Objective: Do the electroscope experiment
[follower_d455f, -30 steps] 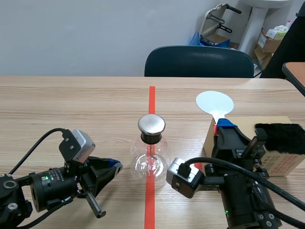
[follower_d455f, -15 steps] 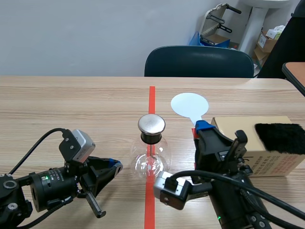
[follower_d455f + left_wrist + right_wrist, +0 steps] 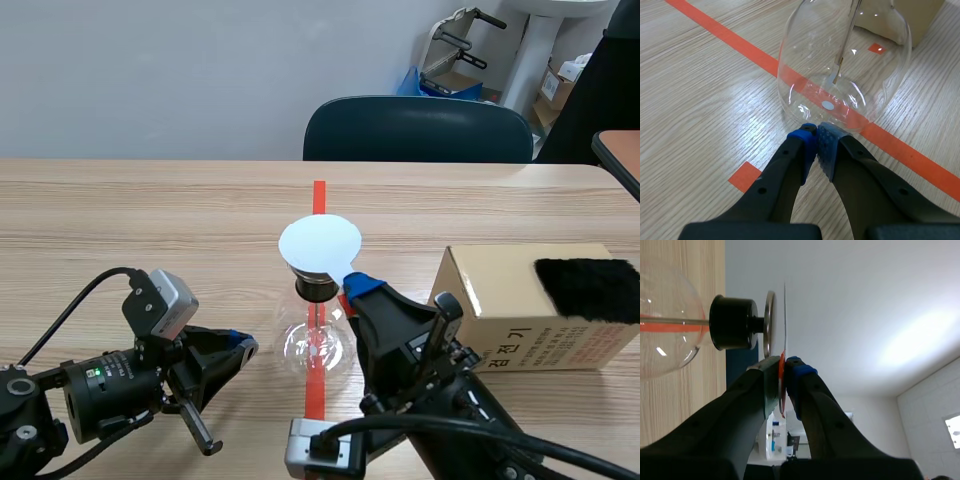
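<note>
Both arms are showing matte black housings. The left arm [image 3: 90, 400], at the lower left of the scene view, is carrying a silver-grey camera box [image 3: 160, 303] with rounded corners. A thin black cable [image 3: 85, 290] is arching away from that box, and a small green light [image 3: 98, 373] is glowing on the arm's body. The left tool [image 3: 817, 137] is showing two thick black fingers tipped with blue pads [image 3: 827, 145], one of them dotted. The right arm [image 3: 480, 440], at the lower right, is bearing a similar silver box [image 3: 318, 455] and thick black cables [image 3: 450, 425]. The right tool [image 3: 785, 365] is wearing a blue pad [image 3: 799, 371] on one finger, while the other fingertip is looking grey.
</note>
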Available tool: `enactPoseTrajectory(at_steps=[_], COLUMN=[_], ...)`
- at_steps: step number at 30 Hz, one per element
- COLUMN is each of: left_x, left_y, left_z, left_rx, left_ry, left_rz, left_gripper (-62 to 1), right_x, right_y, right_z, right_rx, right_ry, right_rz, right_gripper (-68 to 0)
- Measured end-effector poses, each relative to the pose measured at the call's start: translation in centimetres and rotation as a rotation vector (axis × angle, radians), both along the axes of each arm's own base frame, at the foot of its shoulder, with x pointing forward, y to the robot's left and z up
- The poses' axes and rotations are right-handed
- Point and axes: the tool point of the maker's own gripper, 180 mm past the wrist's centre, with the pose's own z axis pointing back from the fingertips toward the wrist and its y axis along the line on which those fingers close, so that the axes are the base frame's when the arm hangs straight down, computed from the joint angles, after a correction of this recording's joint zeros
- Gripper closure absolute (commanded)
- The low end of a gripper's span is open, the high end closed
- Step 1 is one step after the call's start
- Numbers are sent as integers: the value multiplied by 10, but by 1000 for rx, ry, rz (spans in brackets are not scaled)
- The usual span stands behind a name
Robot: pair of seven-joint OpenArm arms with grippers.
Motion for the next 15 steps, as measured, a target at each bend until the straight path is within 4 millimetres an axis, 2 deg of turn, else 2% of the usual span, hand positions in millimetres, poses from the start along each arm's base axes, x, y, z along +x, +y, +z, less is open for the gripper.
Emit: enactPoseTrajectory(at_steps=[15], left_x=[0], left_y=[0], left_z=[0], left_rx=[0], left_ry=[0], left_rz=[0], left_gripper=[-36], right_x=[-3], right_y=[4], right_z=[0], right_rx=[-3], right_ry=[0], right_rz=[28], right_gripper=[-15])
